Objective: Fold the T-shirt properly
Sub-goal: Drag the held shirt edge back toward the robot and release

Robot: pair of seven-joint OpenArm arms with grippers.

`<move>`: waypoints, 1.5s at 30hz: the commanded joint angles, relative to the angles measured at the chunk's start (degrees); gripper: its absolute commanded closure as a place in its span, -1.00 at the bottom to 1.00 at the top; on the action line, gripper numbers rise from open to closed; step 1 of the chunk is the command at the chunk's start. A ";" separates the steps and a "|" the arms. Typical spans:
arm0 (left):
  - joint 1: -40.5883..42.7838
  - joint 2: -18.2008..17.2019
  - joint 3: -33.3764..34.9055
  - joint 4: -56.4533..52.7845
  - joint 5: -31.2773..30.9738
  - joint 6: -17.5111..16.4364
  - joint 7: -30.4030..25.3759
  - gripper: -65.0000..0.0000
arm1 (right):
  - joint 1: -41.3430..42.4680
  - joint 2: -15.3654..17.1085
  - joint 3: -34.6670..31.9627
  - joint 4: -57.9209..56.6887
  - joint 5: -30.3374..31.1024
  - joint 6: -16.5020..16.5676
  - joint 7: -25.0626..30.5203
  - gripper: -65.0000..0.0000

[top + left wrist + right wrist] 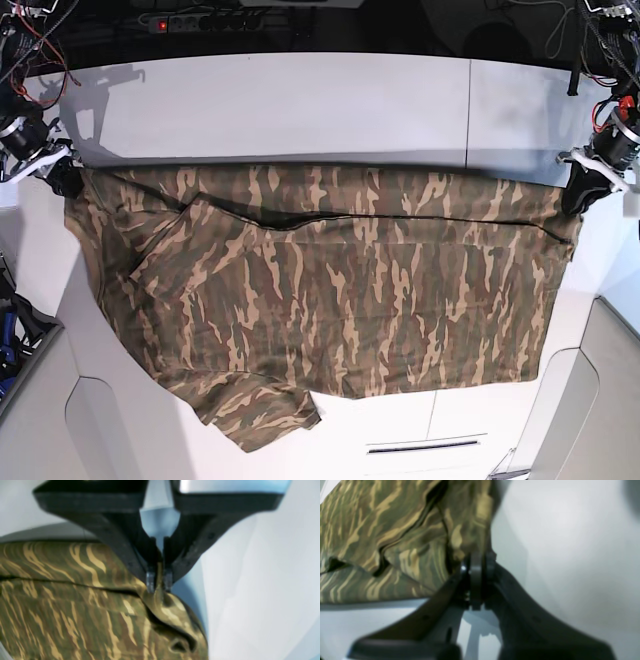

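The camouflage T-shirt [330, 300] hangs stretched wide between my two arms in the base view, its upper edge taut and its lower part draped over the white table [300, 100]. My left gripper [578, 203] pinches the shirt's corner at the right edge of that view; the left wrist view shows its jaws [159, 581] shut on a bunched fold of T-shirt [75, 600]. My right gripper [66, 180] holds the opposite corner at the left edge; in the right wrist view it [476, 565] is shut on the T-shirt [395, 535] cloth.
A power strip [200, 20] and cables lie along the dark back edge. White curved panels [110, 420] flank the table's front corners. A slot [425, 446] shows in the front panel below the shirt's hem.
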 commanded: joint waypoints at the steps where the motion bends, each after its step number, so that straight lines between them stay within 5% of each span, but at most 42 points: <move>1: 0.72 -1.25 -0.57 1.66 -0.98 -0.28 -1.42 1.00 | -0.90 1.22 0.63 1.84 1.27 0.46 1.14 1.00; 21: 11.26 -0.63 -0.57 3.76 -0.98 -0.28 -0.79 1.00 | -14.40 1.22 8.46 6.54 7.87 0.48 -2.73 1.00; 31: 13.66 5.60 -6.95 6.14 -2.73 -0.28 0.63 1.00 | -15.78 1.22 9.01 6.54 7.82 0.48 -2.86 1.00; 42: 13.62 6.34 -6.99 6.14 -2.71 -0.28 1.55 1.00 | -15.89 1.22 9.01 6.51 7.37 0.15 -2.86 1.00; 45: 13.62 6.34 -6.99 6.12 -2.71 -0.28 1.57 0.71 | -15.74 1.22 9.01 6.51 7.08 0.04 -2.47 0.90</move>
